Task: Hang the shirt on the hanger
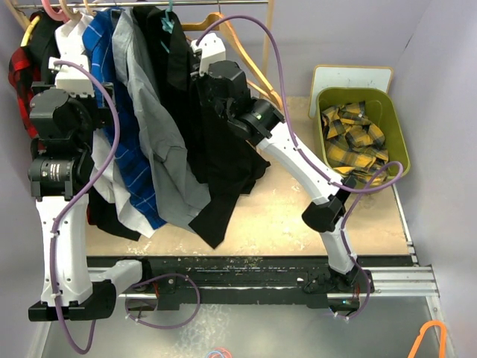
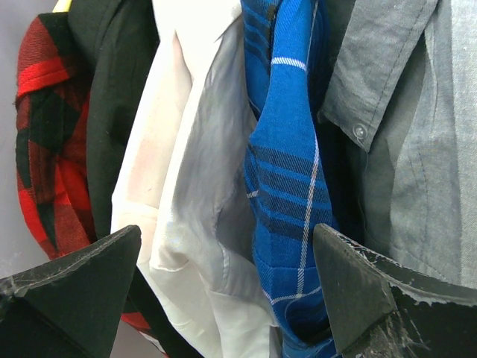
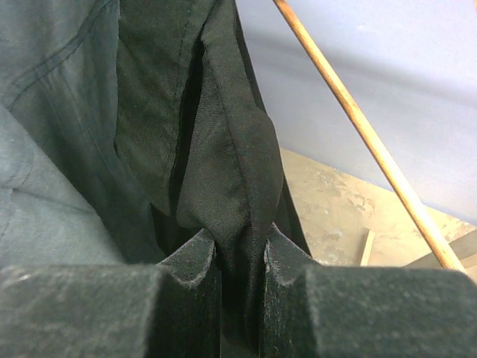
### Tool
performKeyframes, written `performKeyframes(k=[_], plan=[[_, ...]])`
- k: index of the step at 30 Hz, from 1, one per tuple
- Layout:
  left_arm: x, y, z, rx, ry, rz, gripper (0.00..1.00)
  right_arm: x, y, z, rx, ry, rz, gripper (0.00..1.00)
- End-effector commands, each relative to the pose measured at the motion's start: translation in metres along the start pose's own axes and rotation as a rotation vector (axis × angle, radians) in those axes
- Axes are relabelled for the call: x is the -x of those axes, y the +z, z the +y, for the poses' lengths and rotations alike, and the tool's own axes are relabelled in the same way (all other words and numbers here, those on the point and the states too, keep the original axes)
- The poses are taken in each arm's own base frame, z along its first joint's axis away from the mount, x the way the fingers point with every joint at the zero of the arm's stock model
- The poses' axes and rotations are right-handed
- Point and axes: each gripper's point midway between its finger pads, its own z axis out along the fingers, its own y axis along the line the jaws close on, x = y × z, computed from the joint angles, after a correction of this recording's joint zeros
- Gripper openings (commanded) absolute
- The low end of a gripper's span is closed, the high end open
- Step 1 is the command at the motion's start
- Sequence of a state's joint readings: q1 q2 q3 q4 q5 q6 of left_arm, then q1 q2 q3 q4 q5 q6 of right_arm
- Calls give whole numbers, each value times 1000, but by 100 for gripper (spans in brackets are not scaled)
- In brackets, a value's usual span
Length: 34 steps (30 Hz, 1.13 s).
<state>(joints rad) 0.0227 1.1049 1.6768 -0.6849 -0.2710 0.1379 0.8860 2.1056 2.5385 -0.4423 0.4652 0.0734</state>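
The black shirt [image 1: 216, 153] hangs from the rail among other garments, its lower part draped down to the table. Only a bit of the teal hanger [image 1: 168, 22] shows, at the shirt's neck under the rail. My right gripper [image 1: 197, 67] is high up at the shirt's right side. In the right wrist view it [image 3: 242, 250] is shut on a fold of the black shirt [image 3: 231, 164]. My left gripper [image 1: 88, 74] is raised at the left of the rack. It [image 2: 227, 280] is open and empty, facing a white shirt [image 2: 186, 186] and a blue plaid shirt [image 2: 287, 171].
A grey shirt [image 1: 160, 142] hangs left of the black one, with a red plaid garment [image 1: 21, 74] at far left. A wooden hanger [image 1: 250, 60] hangs right of the black shirt and also shows in the right wrist view [image 3: 358, 123]. A green bin [image 1: 399, 134] holds a yellow plaid garment [image 1: 356, 138].
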Motion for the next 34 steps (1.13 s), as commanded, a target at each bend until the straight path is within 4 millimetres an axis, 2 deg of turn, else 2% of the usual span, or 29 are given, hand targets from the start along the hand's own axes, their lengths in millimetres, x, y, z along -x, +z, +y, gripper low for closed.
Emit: performKeyframes(k=[1, 4, 5, 8, 9, 10, 11, 12, 14, 17, 21, 24, 27, 30, 32, 34], plan=[[6, -8, -2, -44, -24, -22, 100, 37, -21, 16, 89, 69, -87, 0], [10, -13, -1, -62, -24, -27, 100, 31, -19, 24, 127, 80, -70, 0], [12, -16, -2, -77, -20, -29, 100, 29, -19, 27, 139, 78, -64, 5], [26, -32, -11, -166, 14, -40, 100, 30, -23, 37, 202, 66, -68, 42], [31, -37, -13, -193, 16, -43, 100, 34, -27, 41, 234, 69, -84, 52], [38, -43, -16, -221, 22, -54, 100, 35, -33, 45, 272, 62, -91, 62], [45, -50, -18, -250, 33, -70, 100, 53, -49, 49, 332, 73, -147, 72], [51, -58, -20, -280, 46, -84, 100, 55, -61, 58, 412, 73, -167, 82], [64, -74, -21, -312, 58, -114, 100, 70, -100, 78, 631, 96, -255, 87], [84, -99, -22, -360, 66, -179, 100, 83, -147, 85, 837, 126, -350, 91], [93, -124, -38, -484, 94, -240, 100, 90, -182, 86, 952, 109, -413, 93], [82, -119, -47, -519, 64, -199, 100, 92, -197, 82, 971, 108, -429, 100], [62, -114, -50, -527, 60, -144, 100, 90, -198, 64, 871, 137, -416, 100], [58, -123, -46, -516, 103, -172, 100, 91, -207, 26, 695, 172, -442, 100], [53, -125, -40, -490, 148, -180, 100, 79, -215, 9, 625, 186, -423, 100], [55, -123, -29, -421, 111, -183, 100, 65, -224, -8, 562, 194, -395, 100]])
